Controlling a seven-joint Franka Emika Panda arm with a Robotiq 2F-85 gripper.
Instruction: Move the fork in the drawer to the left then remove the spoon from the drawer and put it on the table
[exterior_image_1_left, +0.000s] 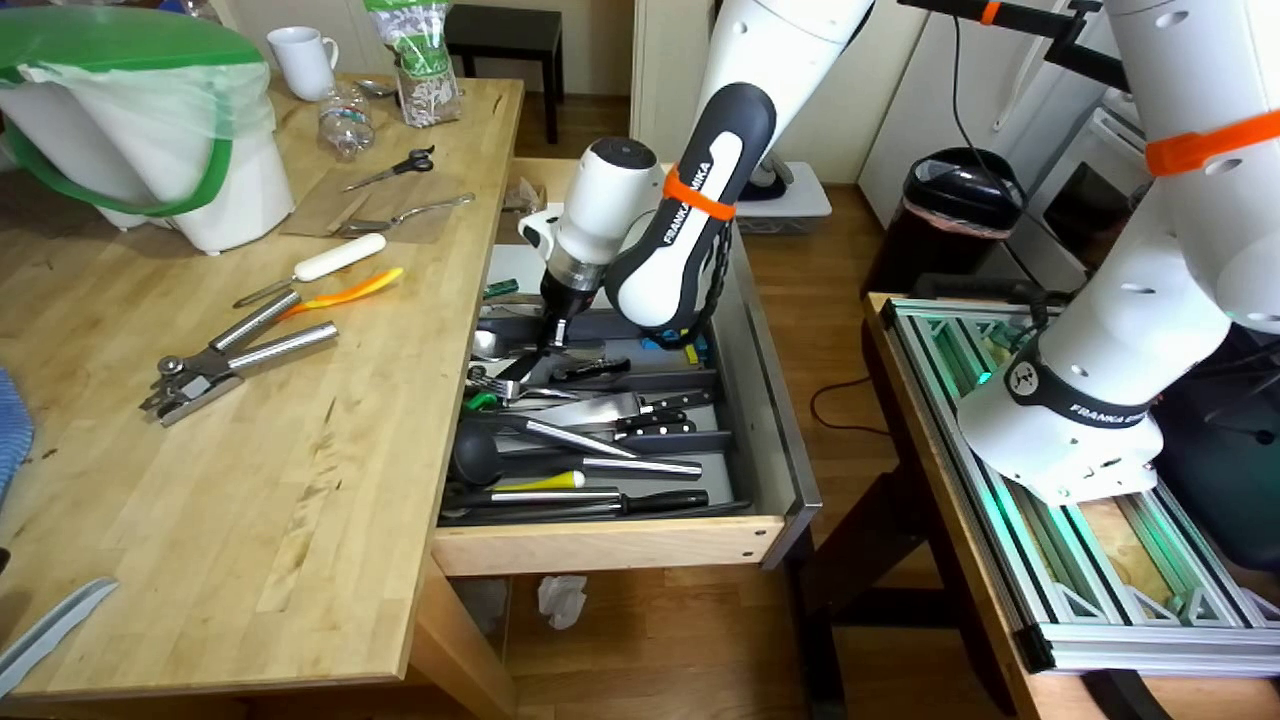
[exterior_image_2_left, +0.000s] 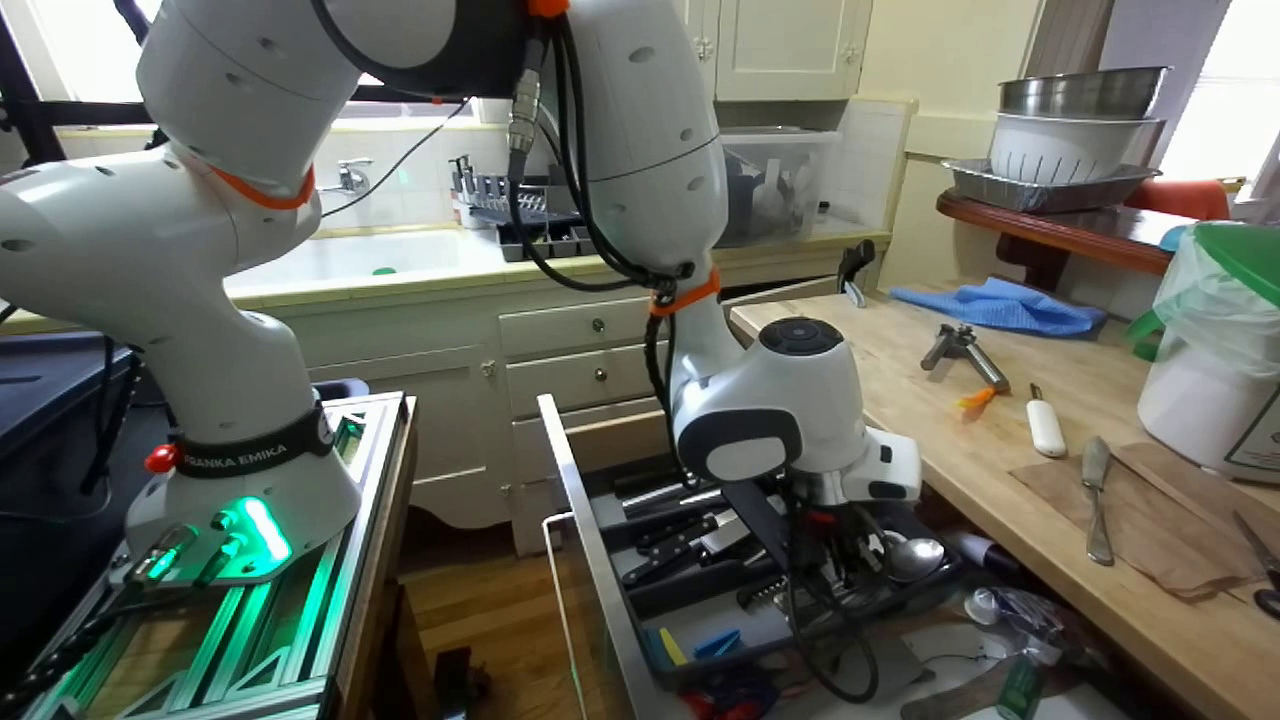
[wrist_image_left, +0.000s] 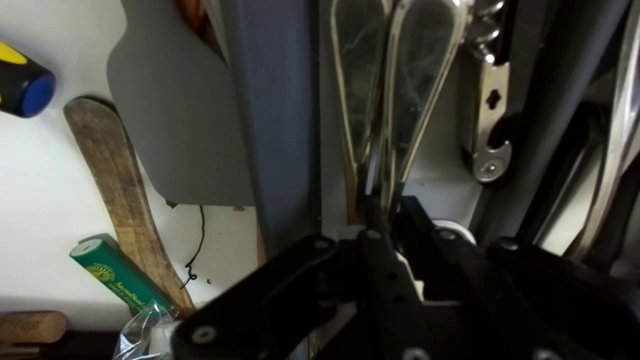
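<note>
the black pincer is closest to the lens in the wrist view, its fingertips near each other at the necks of two silver handles with teardrop ends; whether it is clenched on the metal or merely straddles it cannot be told. the handles lie in one long compartment of a dark grey cutlery tray, a corkscrew just beside them. which handle, if either, is a spoon's or a fork's cannot be made out. past the tray's wall rest a grey spatula, a strip of worn wood and a green tube.

the white franka emika arm bends over the pulled-out wooden drawer that holds the tray. a spoon shows its bowl at the end of the tray toward the butcher-block bench, near the pincer. a fork also lies in the tray, tines toward the bench, its compartment unclear. alongside are black-handled knives and a black ladle.

on the bench are a hinged metal press, a white-handled tool, scissors, a white mug, a clear plastic bottle, a white bin with a green lid and a crumpled blue cloth.
</note>
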